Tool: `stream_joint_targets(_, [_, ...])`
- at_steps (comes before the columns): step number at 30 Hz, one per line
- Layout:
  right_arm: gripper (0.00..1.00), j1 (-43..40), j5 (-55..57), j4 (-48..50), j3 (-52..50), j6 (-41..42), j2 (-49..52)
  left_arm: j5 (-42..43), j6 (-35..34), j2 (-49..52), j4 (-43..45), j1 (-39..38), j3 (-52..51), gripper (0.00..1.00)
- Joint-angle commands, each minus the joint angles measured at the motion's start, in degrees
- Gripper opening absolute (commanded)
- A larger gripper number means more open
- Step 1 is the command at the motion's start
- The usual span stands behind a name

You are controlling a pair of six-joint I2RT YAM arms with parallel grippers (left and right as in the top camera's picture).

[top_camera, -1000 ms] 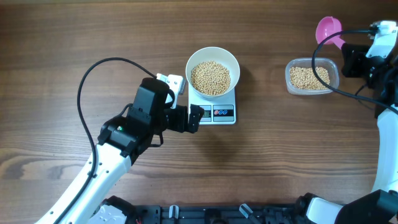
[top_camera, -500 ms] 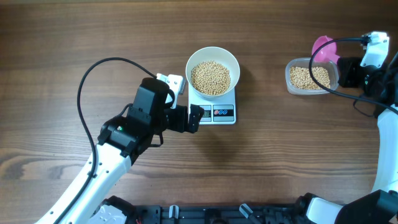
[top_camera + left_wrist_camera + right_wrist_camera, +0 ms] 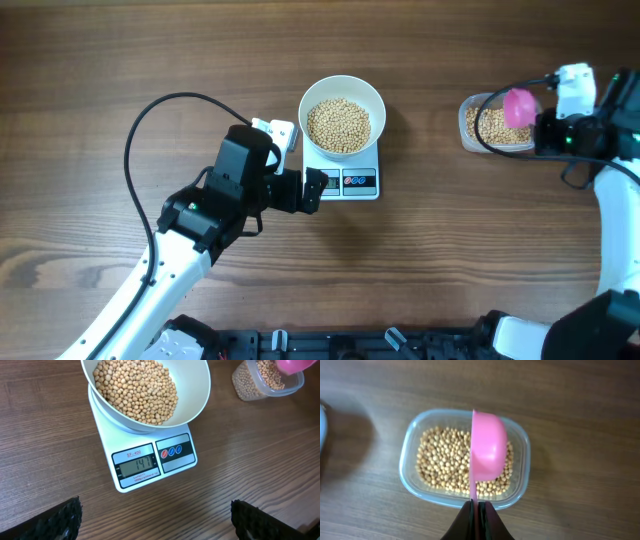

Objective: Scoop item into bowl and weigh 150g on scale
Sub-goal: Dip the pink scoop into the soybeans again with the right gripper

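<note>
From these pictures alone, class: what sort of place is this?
Probably a robotics test bench, not a kitchen: a bare wood-grain table, two robot arms, and a white digital kitchen scale under a white bowl of tan beans.

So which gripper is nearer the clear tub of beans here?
Right. The right gripper holds the pink scoop directly over the clear tub; the left gripper sits open beside the scale.

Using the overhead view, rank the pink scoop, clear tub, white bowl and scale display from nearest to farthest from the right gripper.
1. Pink scoop: held in the right gripper.
2. Clear tub: just under the scoop, to its left.
3. White bowl and scale display: mid-table, too close to call.
</note>
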Motion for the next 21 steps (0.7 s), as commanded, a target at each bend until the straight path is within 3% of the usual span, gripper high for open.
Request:
stream_joint_targets(1, [0.04, 1.8, 6.3, -1.3, 0.2, -1.3, 2.6, -0.6, 1.2, -0.5, 0.2, -0.3, 0.0, 1.0])
stream_joint_targets(10, [0.04, 3.1, 6.6, -2.8, 0.2, -0.9, 5.5, -0.6, 1.2, -0.5, 0.2, -0.3, 0.0, 1.0])
stream_joint_targets(21, [0.04, 3.1, -7.1, -5.2, 0.2, 1.9, 6.2, -0.6, 1.2, -0.5, 0.2, -0.3, 0.0, 1.0])
